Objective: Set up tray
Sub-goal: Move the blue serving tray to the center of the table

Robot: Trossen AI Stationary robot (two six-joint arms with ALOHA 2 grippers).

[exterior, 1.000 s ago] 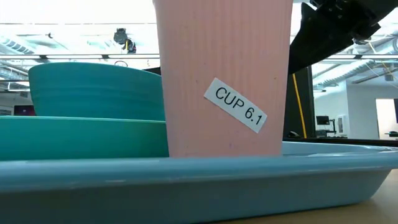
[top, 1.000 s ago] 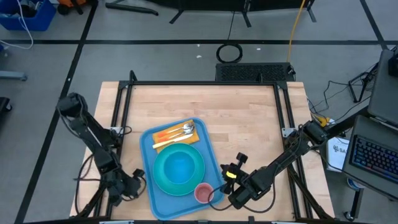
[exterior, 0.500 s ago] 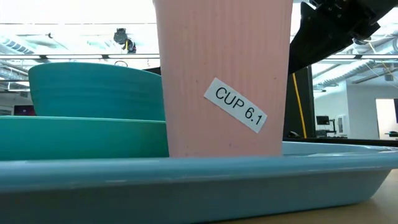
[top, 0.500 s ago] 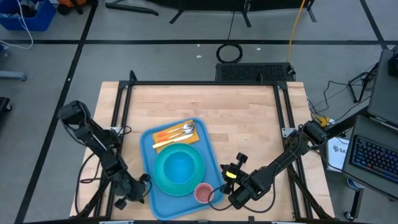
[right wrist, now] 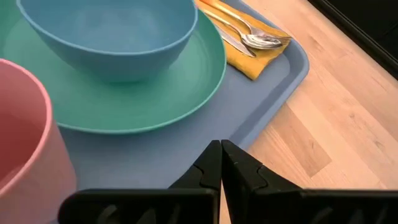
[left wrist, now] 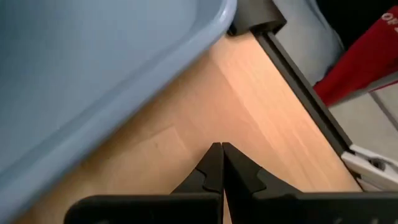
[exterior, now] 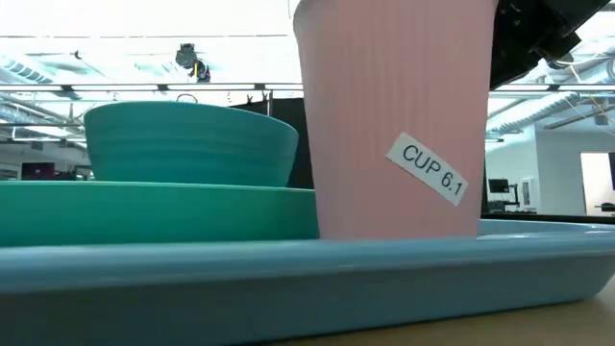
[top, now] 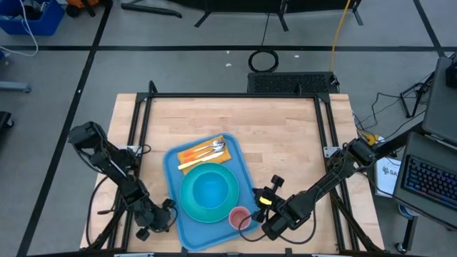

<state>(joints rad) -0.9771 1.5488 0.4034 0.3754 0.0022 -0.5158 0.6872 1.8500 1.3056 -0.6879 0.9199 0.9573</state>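
With both claws closed and empty, left claw [top: 166,216] and right claw [top: 265,218] flanking the tray [top: 171,158] at the worktop's [top: 285,135] near edge, any nudge could topple the pink cup [top: 239,217].

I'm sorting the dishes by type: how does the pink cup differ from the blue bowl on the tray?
The pink cup is tall and narrow; the blue bowl is wide and low. The cup stands directly on the tray; the bowl sits on the turquoise plate. The cup carries a label; the bowl shows none. Both are upright and empty.
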